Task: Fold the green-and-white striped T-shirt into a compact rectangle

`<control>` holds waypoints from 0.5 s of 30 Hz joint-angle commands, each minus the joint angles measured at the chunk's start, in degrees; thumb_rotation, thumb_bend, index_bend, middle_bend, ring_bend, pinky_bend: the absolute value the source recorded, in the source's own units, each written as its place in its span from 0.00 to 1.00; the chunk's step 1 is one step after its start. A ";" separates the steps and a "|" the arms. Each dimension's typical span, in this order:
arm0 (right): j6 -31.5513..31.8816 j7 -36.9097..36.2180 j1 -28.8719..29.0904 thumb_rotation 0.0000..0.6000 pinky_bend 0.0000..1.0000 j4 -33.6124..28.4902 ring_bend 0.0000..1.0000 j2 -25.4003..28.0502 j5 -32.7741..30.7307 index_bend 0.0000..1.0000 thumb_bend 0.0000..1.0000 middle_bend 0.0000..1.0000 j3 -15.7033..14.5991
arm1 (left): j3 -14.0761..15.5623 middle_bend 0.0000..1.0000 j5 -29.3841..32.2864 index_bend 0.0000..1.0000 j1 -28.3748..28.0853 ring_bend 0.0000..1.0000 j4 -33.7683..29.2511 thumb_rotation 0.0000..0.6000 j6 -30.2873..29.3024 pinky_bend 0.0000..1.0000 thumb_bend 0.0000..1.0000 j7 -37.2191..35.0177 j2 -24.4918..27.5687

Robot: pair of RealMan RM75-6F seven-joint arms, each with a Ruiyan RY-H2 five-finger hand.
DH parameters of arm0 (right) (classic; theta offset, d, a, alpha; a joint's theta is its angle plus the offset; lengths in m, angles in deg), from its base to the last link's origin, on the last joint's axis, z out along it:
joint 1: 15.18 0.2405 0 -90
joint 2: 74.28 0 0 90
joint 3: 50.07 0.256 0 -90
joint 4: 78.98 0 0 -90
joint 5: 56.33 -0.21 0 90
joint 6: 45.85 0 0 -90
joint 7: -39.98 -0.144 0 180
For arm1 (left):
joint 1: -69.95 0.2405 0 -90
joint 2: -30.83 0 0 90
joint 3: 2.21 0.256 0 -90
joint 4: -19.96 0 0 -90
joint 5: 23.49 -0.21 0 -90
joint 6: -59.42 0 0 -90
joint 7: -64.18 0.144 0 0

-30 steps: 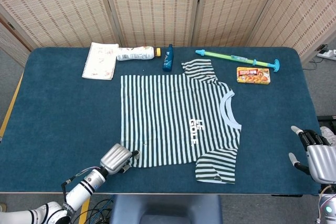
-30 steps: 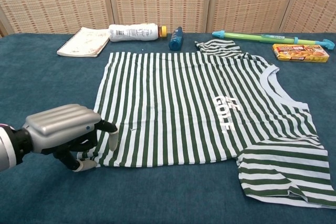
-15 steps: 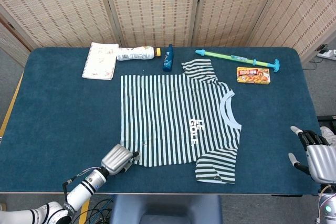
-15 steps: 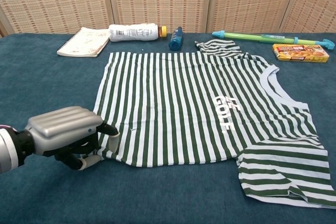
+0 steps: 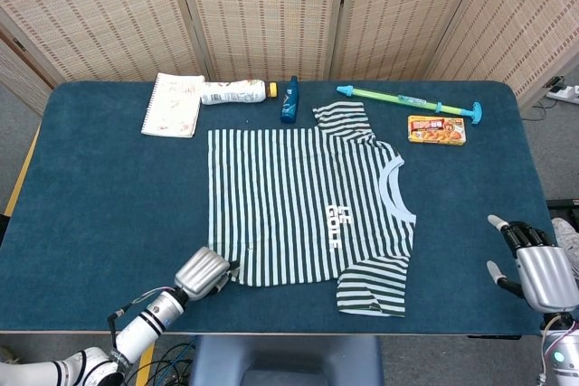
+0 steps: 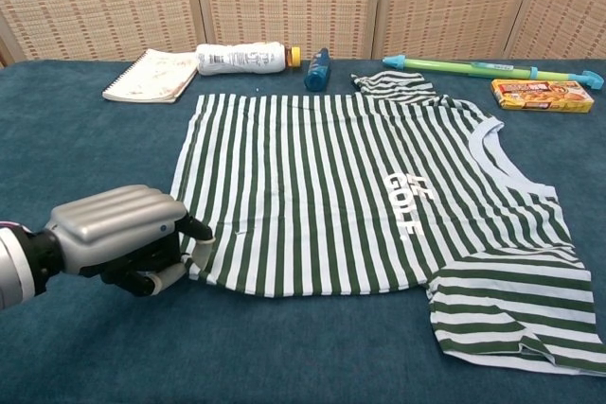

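From the head view, the T-shirt (image 5: 303, 214) lies flat in the middle of the table (image 5: 99, 196), its collar toward the orange box (image 5: 436, 129). The left hand (image 5: 203, 271) sits at the shirt's near hem corner with its fingers curled in. Compared with one second ago, this hand has risen slightly, and the hem corner seems to follow it a little. I think the grasp is just made, so the first fold can begin. The right hand (image 5: 534, 268), far from the shirt at the table's right edge, has fingers spread and holds nothing; it has moved a bit inward.

From the chest view, the left hand (image 6: 118, 238) has the fingers (image 6: 166, 276) closed on the hem corner, and the cloth edge is tucked between them. Before, the fingertips were only beside the hem. The shirt (image 6: 369, 215) is otherwise unfolded. The right hand does not appear here.
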 commanded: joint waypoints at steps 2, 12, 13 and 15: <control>-1.37 1.16 1.79 1.00 0.27 0.75 0.33 -0.62 3.14 0.14 0.32 0.35 -0.98 | -0.04 0.98 -0.11 0.55 -0.01 0.91 -0.70 1.00 -0.23 1.00 0.58 -0.25 0.17; -6.15 8.78 7.15 1.00 0.63 6.66 0.62 -5.70 8.73 0.23 0.32 0.64 -1.80 | -0.14 0.98 0.35 0.55 -0.12 0.91 0.06 1.00 -0.12 1.00 0.58 -0.47 -0.64; -6.99 9.02 7.80 1.00 0.71 7.85 0.68 -6.54 8.95 0.25 0.32 0.70 -1.93 | -0.16 0.98 0.41 0.55 -0.11 0.91 0.17 1.00 -0.15 1.00 0.58 -0.55 -0.69; -8.29 8.86 8.85 1.00 0.83 9.86 0.77 -7.94 9.31 0.28 0.29 0.78 -2.19 | -0.19 0.98 0.55 0.55 -0.05 0.91 0.28 1.00 -0.23 1.00 0.58 -0.68 -0.72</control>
